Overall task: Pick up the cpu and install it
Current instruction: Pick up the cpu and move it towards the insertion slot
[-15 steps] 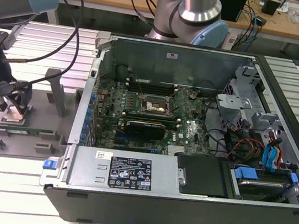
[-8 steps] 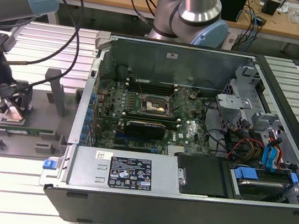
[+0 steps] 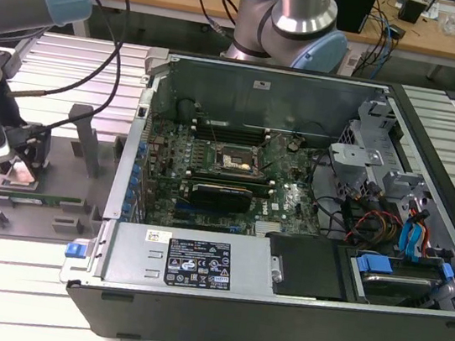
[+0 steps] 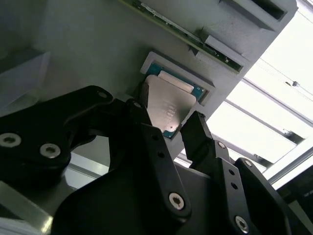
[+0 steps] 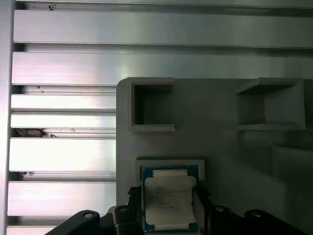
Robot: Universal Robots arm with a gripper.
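In both wrist views the end effector (image 5: 168, 209) (image 4: 168, 111) is part open around the cpu (image 5: 168, 196) (image 4: 168, 104), its dark fingers (image 5: 134, 208) beside two opposite edges. The cpu lies flat, silver top up, in a square recess of a grey holder (image 5: 220, 147) on the ribbed metal tabletop (image 5: 63, 63). In the exterior view the end effector (image 3: 25, 166) hangs low over that holder (image 3: 62, 198), on the exterior view's left. Beyond it an open computer case (image 3: 275, 313) lies with its motherboard socket (image 3: 237, 162) exposed.
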